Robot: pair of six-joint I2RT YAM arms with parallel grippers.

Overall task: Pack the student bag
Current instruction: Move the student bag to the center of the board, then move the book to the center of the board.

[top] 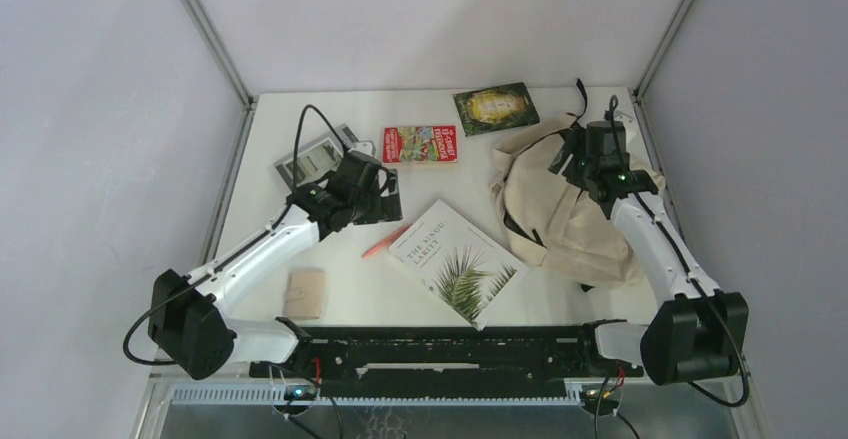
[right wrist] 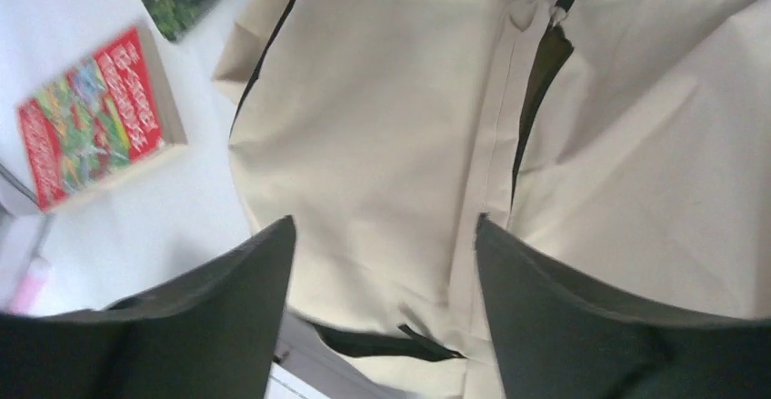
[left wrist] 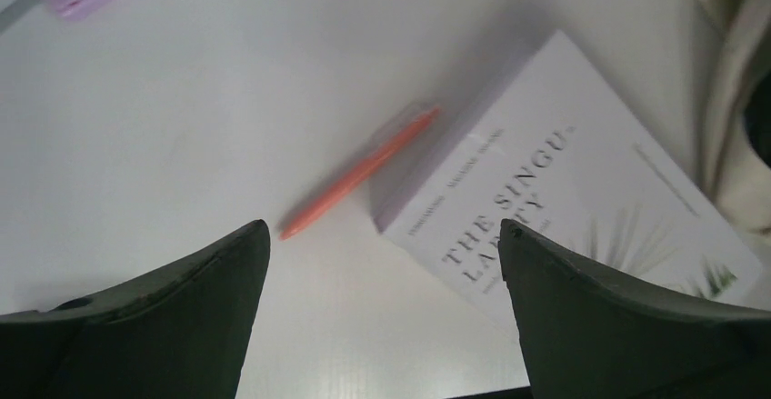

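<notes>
Our right gripper, fingers parted and empty, hangs nearest, directly over the bag, zipper running ahead; left gripper gapes wide above the pen.

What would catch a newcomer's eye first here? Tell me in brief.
The cream student bag lies slumped on the right of the table, the open right gripper hovering over it. Mid-table, a white palm-leaf book and an orange pen beside it sit below the open left gripper. A red book and a green book lie farther back.
</notes>
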